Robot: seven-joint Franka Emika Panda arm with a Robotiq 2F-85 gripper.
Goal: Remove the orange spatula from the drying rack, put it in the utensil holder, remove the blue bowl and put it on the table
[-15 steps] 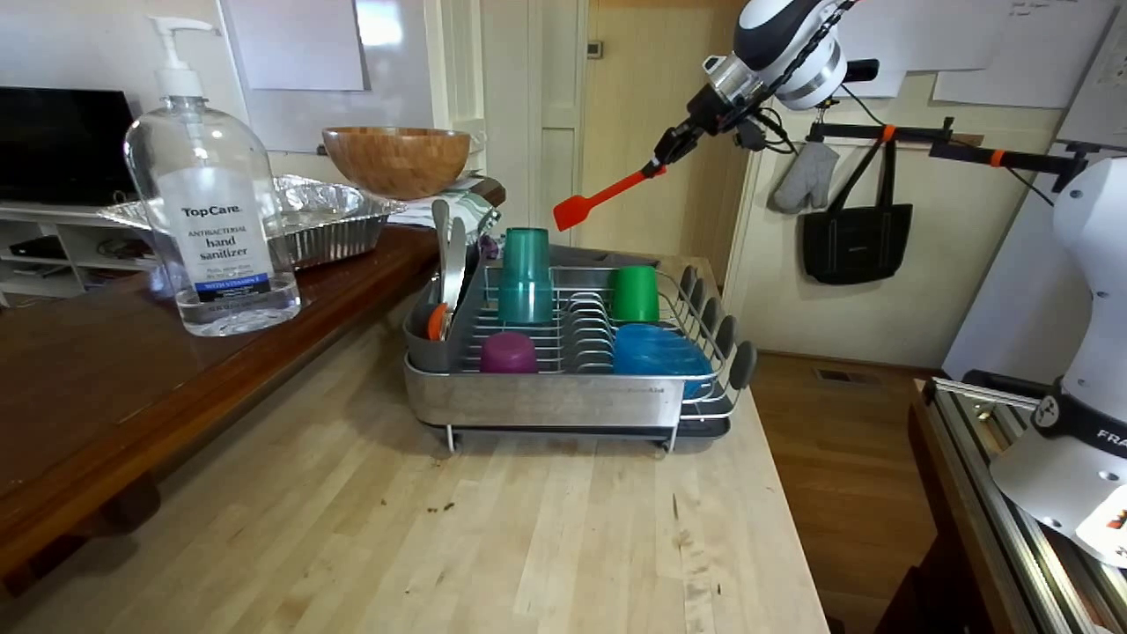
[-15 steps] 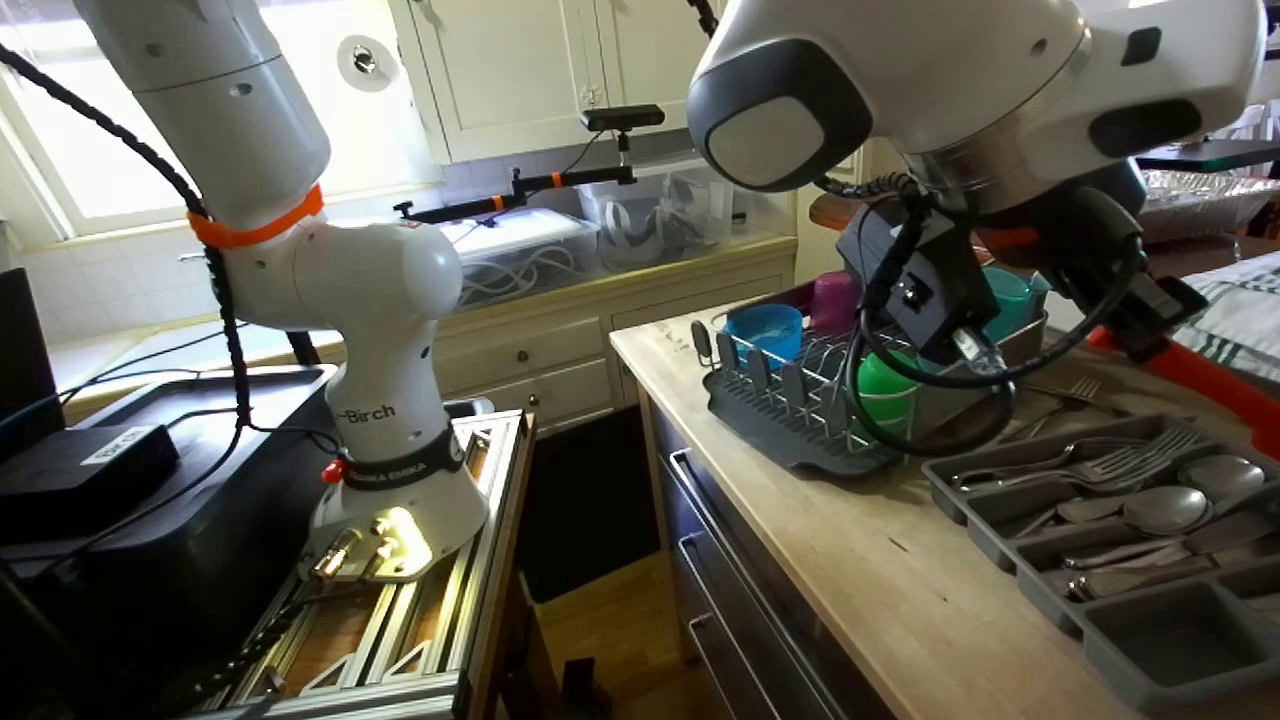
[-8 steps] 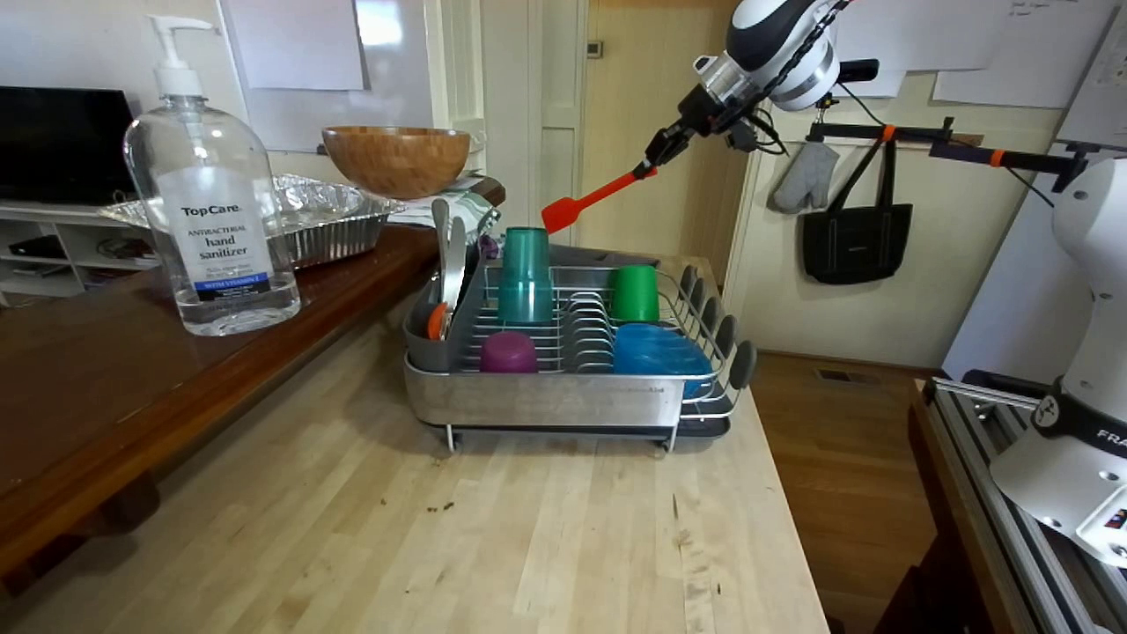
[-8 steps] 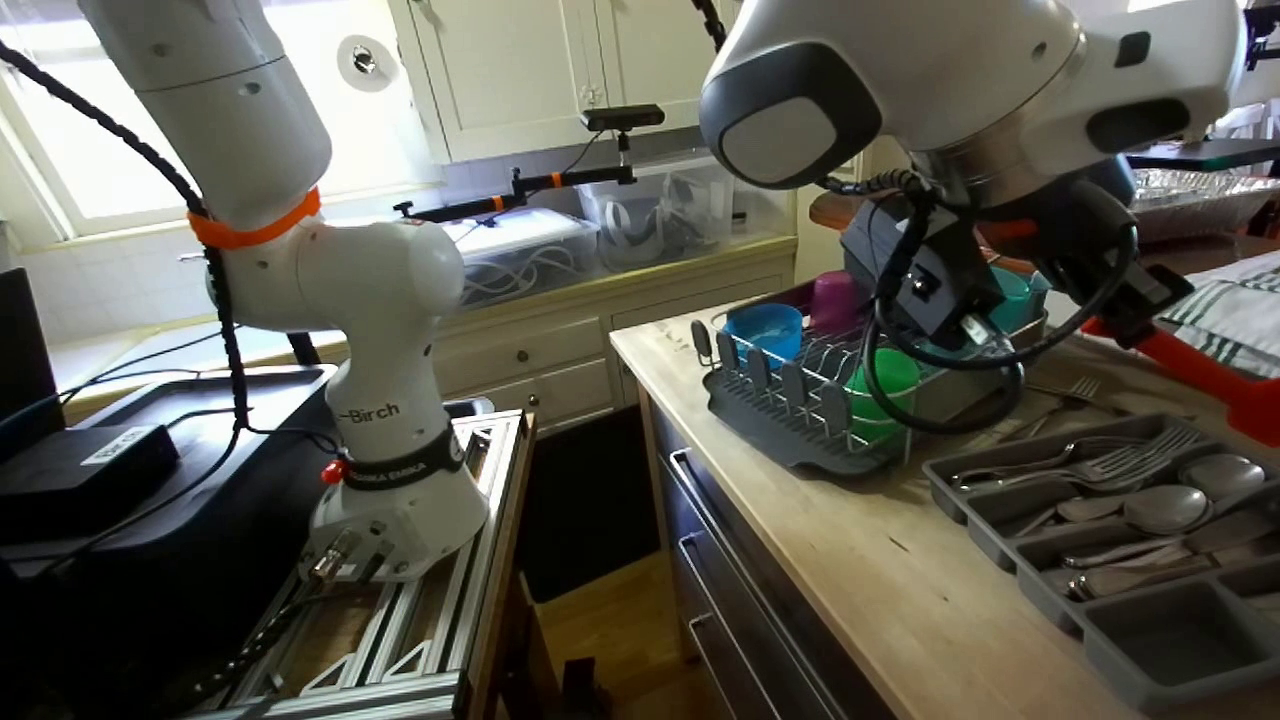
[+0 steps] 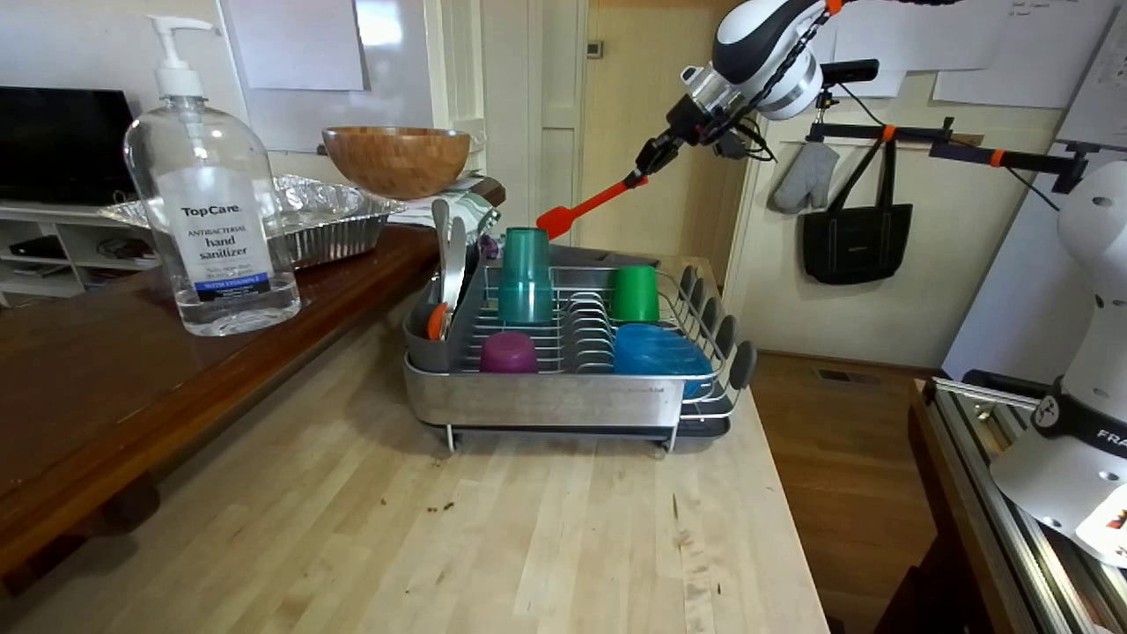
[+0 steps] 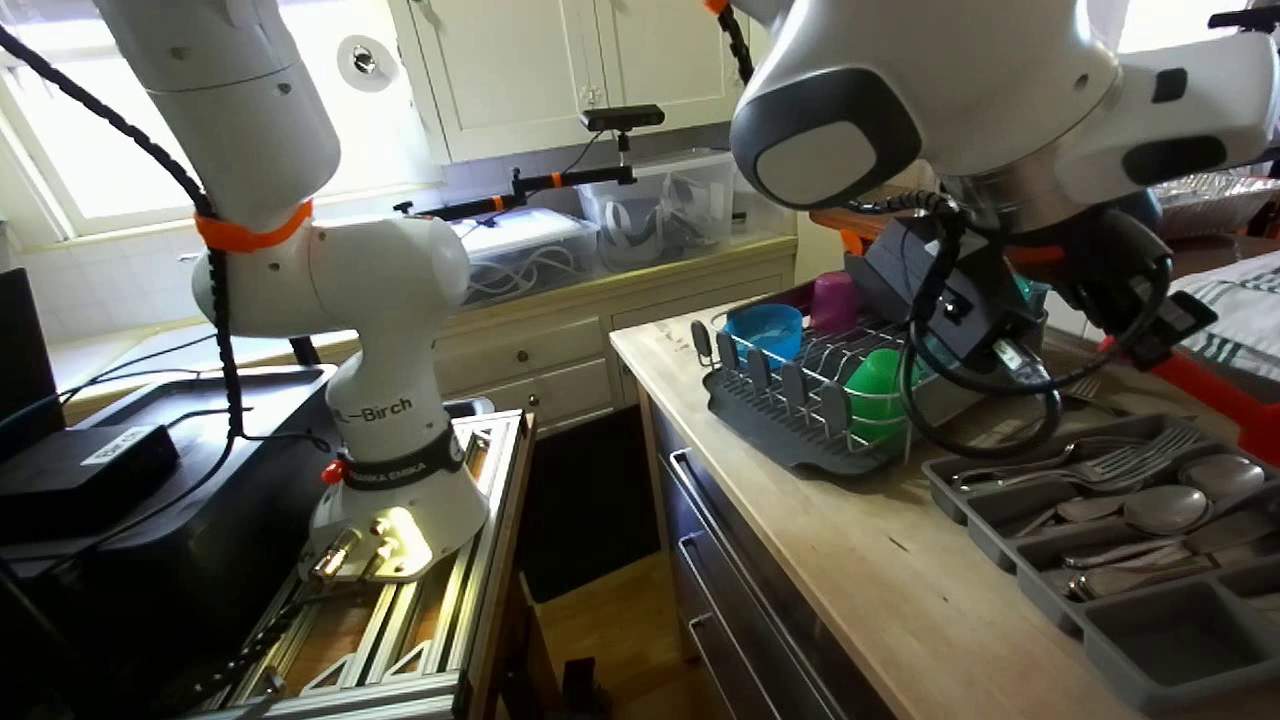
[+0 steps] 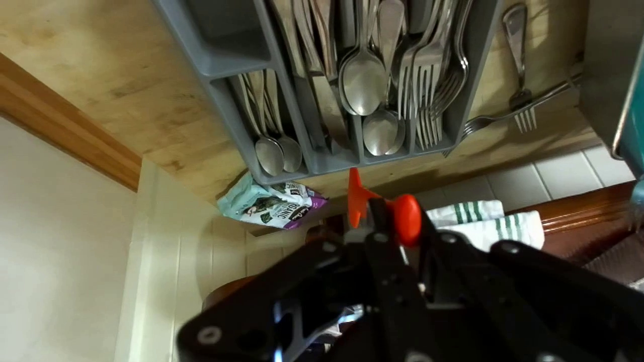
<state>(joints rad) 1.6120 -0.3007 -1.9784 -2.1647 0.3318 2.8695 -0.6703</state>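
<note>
My gripper (image 5: pixel 636 179) is shut on the handle end of the orange spatula (image 5: pixel 594 203) and holds it in the air, its blade slanting down and away. In the wrist view the spatula (image 7: pixel 406 221) sits between the fingertips (image 7: pixel 397 211). Below it lies a grey cutlery tray (image 7: pixel 229 40) full of forks, spoons and knives; it also shows in an exterior view (image 6: pixel 1180 635). The drying rack (image 5: pixel 546 401) stands on the light wooden table (image 5: pixel 528 528), with a grey utensil caddy (image 5: pixel 427 352) at one end. The blue bowl (image 5: pixel 660 352) rests in the rack.
The rack also holds a teal cup (image 5: pixel 526 277), a green cup (image 5: pixel 636 295) and a purple cup (image 5: pixel 508 352). Loose forks (image 7: pixel 520 100) lie beside the tray. A snack bag (image 7: pixel 271 203) lies near the tray. A dark counter (image 5: pixel 79 387) with a sanitizer bottle (image 5: pixel 216 229) runs alongside.
My gripper and the held spatula have moved a little to the left and slightly lower in an exterior view. The rack, cups and blue bowl have not moved.
</note>
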